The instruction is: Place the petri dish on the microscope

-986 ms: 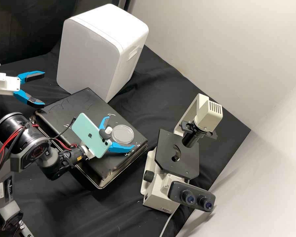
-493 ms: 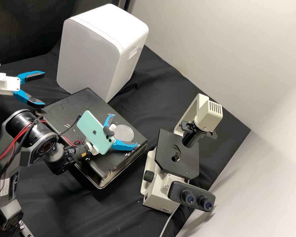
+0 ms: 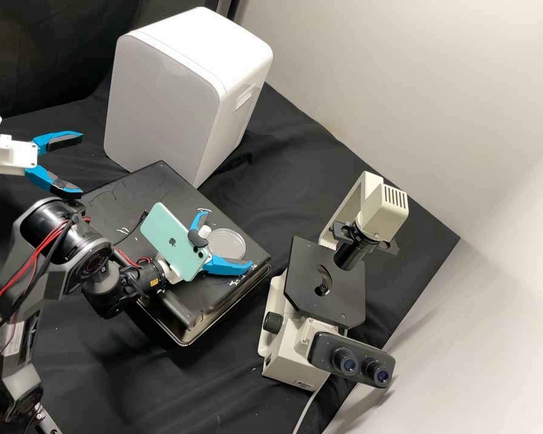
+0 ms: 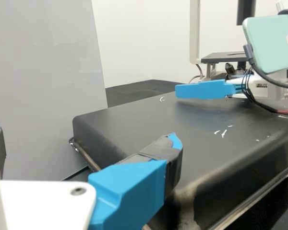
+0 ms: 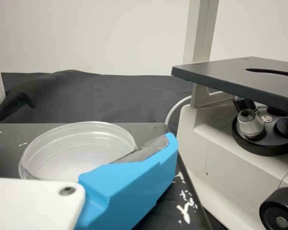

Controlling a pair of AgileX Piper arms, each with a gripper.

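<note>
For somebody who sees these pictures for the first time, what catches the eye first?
The tall white box at the back of the bench stands out first. Nearer, the right tool is open around a clear petri dish on a raised black tray. Beside the tray stands the white microscope with its black stage.

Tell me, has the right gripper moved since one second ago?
Yes. Judged against the black tray, the right gripper has slid a little forward, toward the microscope, reaching further around the petri dish.
</note>
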